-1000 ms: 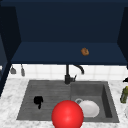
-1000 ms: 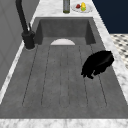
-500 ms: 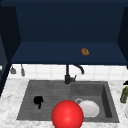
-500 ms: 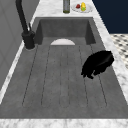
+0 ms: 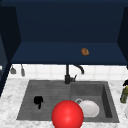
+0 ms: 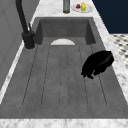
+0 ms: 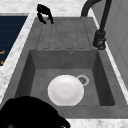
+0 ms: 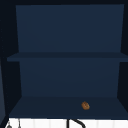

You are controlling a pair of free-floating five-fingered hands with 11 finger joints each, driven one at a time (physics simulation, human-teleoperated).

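A black left hand (image 5: 38, 100) hovers low over the ribbed draining board (image 6: 62, 75) to the left of the sink basin (image 7: 67, 65), its fingers curled downward and holding nothing, well apart from the white plate (image 7: 65, 90) lying flat on the basin floor beside the drain. A large black shape in the near corner of the right side view may be the right hand; its fingers cannot be made out. With curled fingers so close to the board, the hand risks knocking or scraping the ridges if it sinks.
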